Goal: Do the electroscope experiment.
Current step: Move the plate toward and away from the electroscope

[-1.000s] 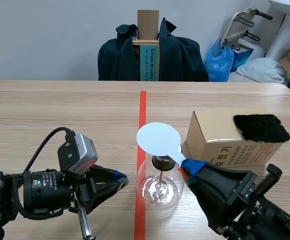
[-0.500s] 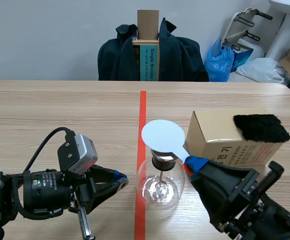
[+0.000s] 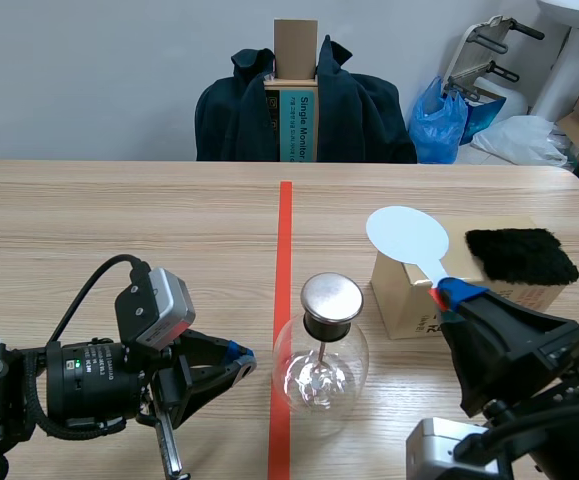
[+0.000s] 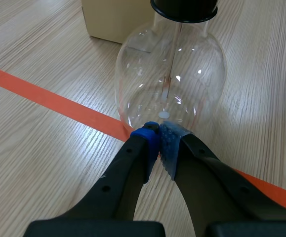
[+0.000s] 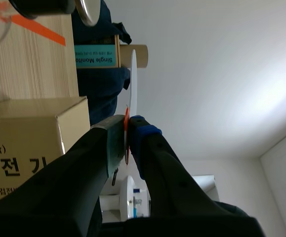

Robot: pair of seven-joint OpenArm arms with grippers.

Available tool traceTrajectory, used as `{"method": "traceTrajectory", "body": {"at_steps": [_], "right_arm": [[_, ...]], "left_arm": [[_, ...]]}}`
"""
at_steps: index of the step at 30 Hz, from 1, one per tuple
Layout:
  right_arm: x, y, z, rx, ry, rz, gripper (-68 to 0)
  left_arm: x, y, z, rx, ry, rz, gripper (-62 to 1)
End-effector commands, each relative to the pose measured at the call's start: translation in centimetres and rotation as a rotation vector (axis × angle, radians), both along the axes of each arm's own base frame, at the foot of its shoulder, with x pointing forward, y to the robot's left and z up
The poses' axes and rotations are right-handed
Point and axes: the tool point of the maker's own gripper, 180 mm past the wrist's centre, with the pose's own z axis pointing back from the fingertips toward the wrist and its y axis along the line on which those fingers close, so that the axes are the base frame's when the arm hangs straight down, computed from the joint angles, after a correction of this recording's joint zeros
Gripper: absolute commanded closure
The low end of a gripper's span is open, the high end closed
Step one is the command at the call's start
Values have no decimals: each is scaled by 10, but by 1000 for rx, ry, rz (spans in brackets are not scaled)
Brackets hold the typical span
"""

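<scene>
1. The electroscope (image 3: pixel 321 352), a round clear glass flask with a black neck and a flat metal cap (image 3: pixel 331 296), stands on the desk (image 3: pixel 119 220) just beside the orange-red tape line (image 3: pixel 284 240), on the line's right in the scene view.
2. Behind and to the right of it sits a cardboard box (image 3: pixel 401 292), near the flask but apart from it. A black furry cloth (image 3: pixel 521 255) lies on the box's top at its far right end.
3. Beyond the desk's far edge stands a chair draped with a dark jacket (image 3: pixel 359 110), with a blue bag (image 3: pixel 439 120) on the floor to its right.
4. The left tool (image 4: pixel 157 139) is closed on nothing, its two fingers meeting at the tips. The tips sit just short of the flask, not touching the glass.
5. The right tool (image 5: pixel 127 129) is clamped on the thin handle of a white paddle (image 3: pixel 407 233). The paddle's round blade is held up over the box's near left corner, off to the side of the metal cap and clear of it.
6. The left arm lies low along the desk, pointing toward the flask. The right arm comes in from the near right, its fingers angled up and away from the robot.
</scene>
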Motion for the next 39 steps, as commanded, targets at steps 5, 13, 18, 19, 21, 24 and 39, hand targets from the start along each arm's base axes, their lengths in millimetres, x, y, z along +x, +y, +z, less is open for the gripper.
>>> {"method": "traceTrajectory", "body": {"at_steps": [5,13,18,19,21,24,39], "right_arm": [[5,-12,14,-14,-48,-31,-10],[-5,5,9,-22,-21,81,-10],[-17,21,8,-29,-25,193,-10],[-20,24,8,-30,-26,213,-10],[-24,29,7,-32,-22,250,-10],[-30,35,5,-37,-13,297,-10],[-39,43,4,-44,-8,364,-10]], "left_arm": [[3,-5,11,-32,-23,-2,-27],[3,-5,11,-32,-23,-2,-27],[3,-5,11,-32,-23,-2,-27],[3,-5,11,-32,-23,-2,-27],[3,-5,11,-32,-23,-2,-27],[3,-5,11,-32,-23,-2,-27],[3,-5,11,-32,-23,-2,-27]]}}
